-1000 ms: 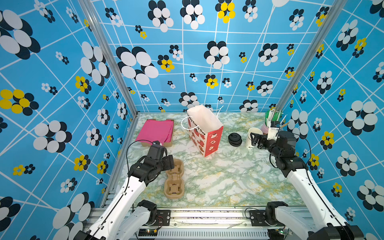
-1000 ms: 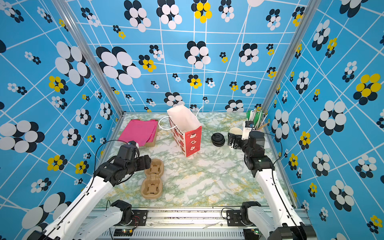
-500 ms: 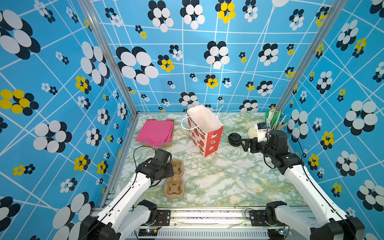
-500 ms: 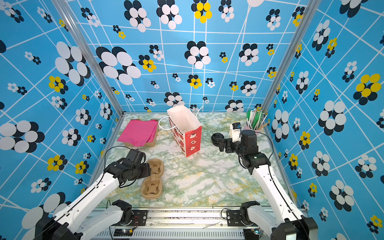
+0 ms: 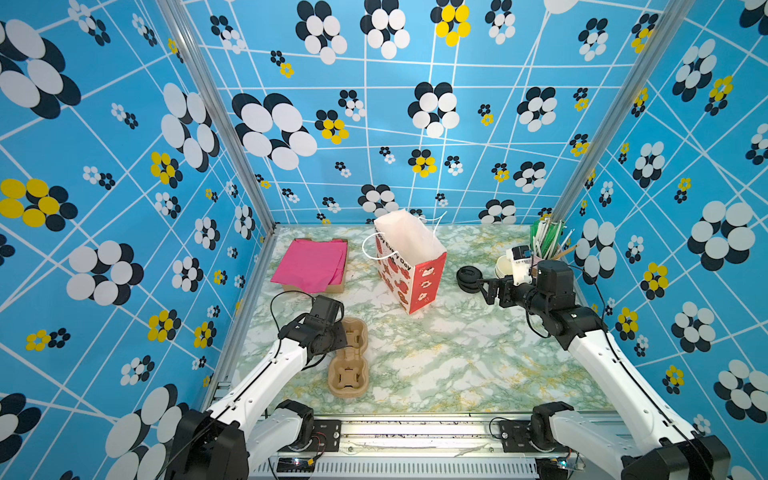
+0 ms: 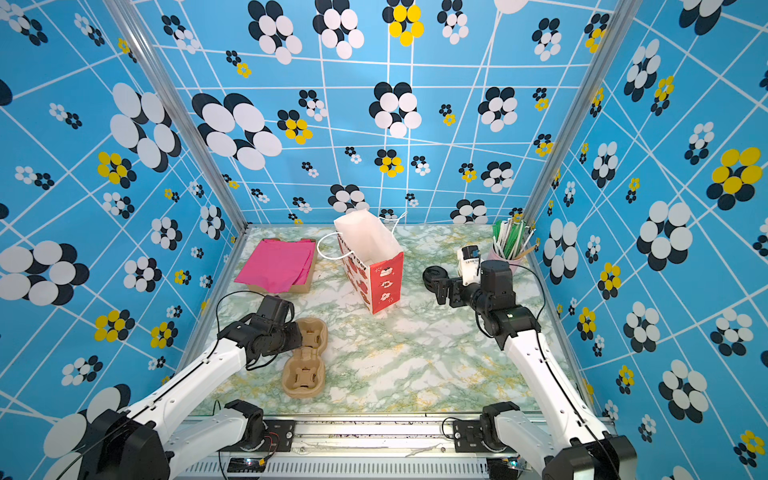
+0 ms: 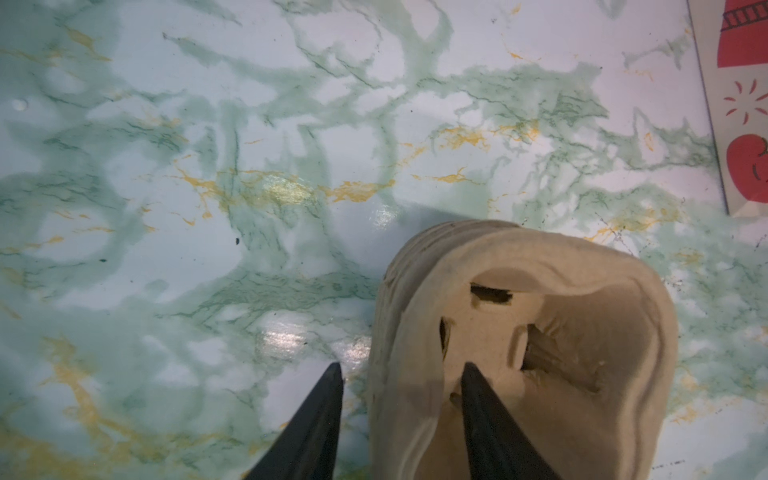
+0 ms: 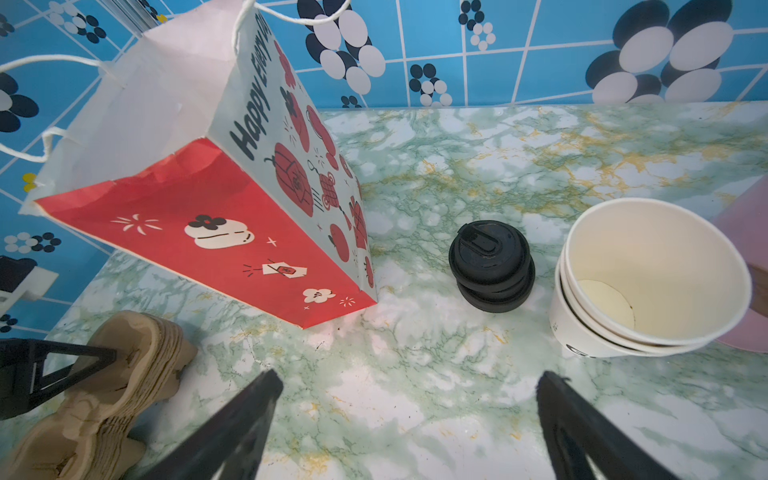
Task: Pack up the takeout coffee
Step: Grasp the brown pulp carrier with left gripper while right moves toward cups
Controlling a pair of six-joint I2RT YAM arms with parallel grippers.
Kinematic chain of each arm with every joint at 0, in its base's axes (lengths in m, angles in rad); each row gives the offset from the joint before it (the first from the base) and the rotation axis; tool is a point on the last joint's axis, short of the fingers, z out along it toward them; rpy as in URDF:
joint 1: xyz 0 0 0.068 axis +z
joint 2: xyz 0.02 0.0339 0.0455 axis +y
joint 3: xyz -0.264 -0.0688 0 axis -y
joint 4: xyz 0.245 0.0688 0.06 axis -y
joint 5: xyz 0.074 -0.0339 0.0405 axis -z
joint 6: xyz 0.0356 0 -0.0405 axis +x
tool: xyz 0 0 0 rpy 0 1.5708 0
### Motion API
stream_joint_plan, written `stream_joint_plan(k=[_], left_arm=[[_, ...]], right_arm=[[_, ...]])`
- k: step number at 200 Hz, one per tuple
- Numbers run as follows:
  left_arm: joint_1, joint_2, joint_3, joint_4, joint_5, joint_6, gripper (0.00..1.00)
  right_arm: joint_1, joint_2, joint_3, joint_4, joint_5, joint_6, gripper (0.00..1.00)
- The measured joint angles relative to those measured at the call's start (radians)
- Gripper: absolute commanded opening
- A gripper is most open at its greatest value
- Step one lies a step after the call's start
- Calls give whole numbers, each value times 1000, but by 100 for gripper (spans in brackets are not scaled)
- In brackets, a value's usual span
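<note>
No takeout coffee, a white cup with a black lid, is in view. My right gripper (image 8: 409,378) is open and empty above the table, pointing at a stack of black lids (image 8: 490,266). My left gripper (image 7: 401,368) straddles the rim of a stack of brown pulp cup carriers (image 7: 540,291). One finger is inside a well, one outside, each a little off the wall. The red and white paper bag (image 5: 409,266) stands open at the middle back.
Nested lidless white cups (image 8: 652,274) stand right of the lids. A pink holder of straws (image 5: 546,239) fills the back right corner. A cardboard tray of pink napkins (image 5: 311,264) lies at the back left. Blue patterned walls enclose three sides.
My left gripper came down over the carrier stack and its jaws narrowed around the rim. My right arm swung left from the white cups toward the lids, jaws still wide.
</note>
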Motion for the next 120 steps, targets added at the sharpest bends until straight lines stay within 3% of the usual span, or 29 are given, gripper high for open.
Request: stream_joint_plan(k=[22,37,63,120], left_arm=[[13,13,0,23,17,1,44],[13,18,0,32,26,2,35],[13,22,-7,51,43,1,33],[13,27,-11,71,65,-19,17]], right_arm=[[0,0,0,0,0,0,99],[0,0,0,0,0,0,99],[0,0,0,0,0,0,99],[0,-13,0,0,3,-4,99]])
